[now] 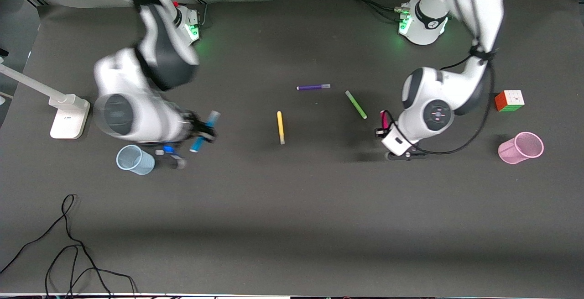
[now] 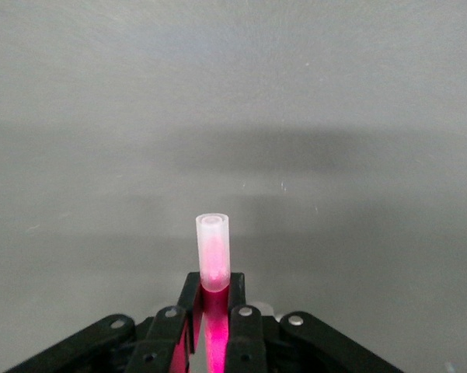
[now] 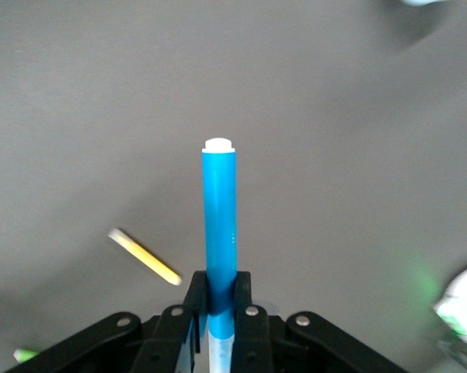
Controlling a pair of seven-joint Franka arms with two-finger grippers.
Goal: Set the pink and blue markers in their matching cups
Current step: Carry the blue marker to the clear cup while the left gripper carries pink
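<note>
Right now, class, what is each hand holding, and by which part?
The left hand grips the pink marker on its pink barrel, just below the cap. The right hand grips the blue marker low on its barrel, near the pale end.

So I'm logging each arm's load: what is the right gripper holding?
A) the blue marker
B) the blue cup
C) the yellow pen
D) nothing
A: the right gripper is shut on the blue marker, held up over the table beside the blue cup, while the yellow pen lies loose on the table.
</note>
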